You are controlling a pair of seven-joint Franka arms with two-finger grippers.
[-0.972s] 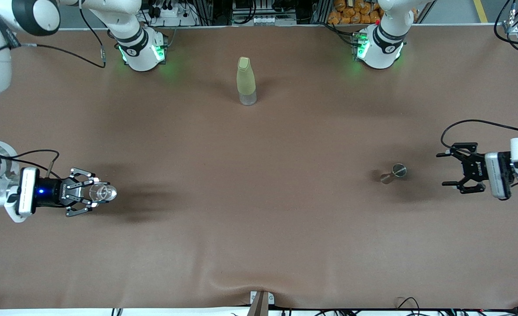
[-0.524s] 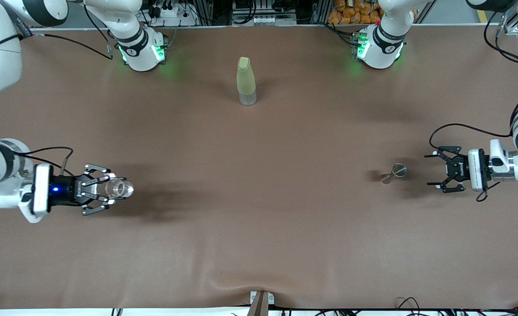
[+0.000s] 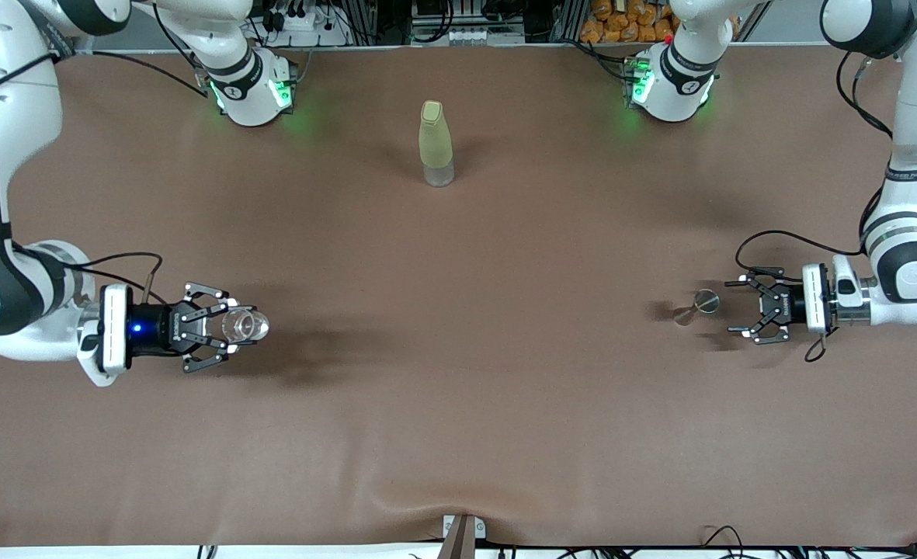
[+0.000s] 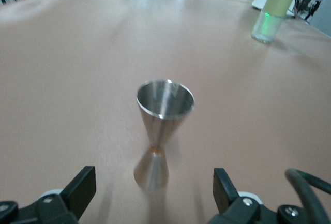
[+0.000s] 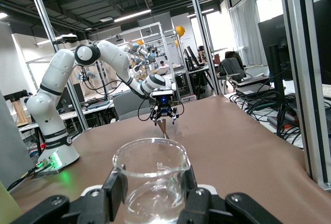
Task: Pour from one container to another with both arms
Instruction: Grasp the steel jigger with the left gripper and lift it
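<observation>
The right gripper hangs over the desk toward the right arm's end, its jaws clenched on the clear glass cup, which it holds upright with the round mouth facing up. In the right wrist view the clear glass cup sits between the two black fingers, and there seems to be a little clear liquid at its bottom, though the glass makes that hard to judge.

The left gripper is low toward the left arm's end of the desk, just beside the metal measuring cup, with its jaws released and spread wide; they do not touch the cup. In the left wrist view the metal measuring cup stands upright on the desk, framed between the two finger tips but ahead of them.

The yellow-green bottle stands upright midway between the two arm bases, farther from the front camera than both cups and well apart from each
</observation>
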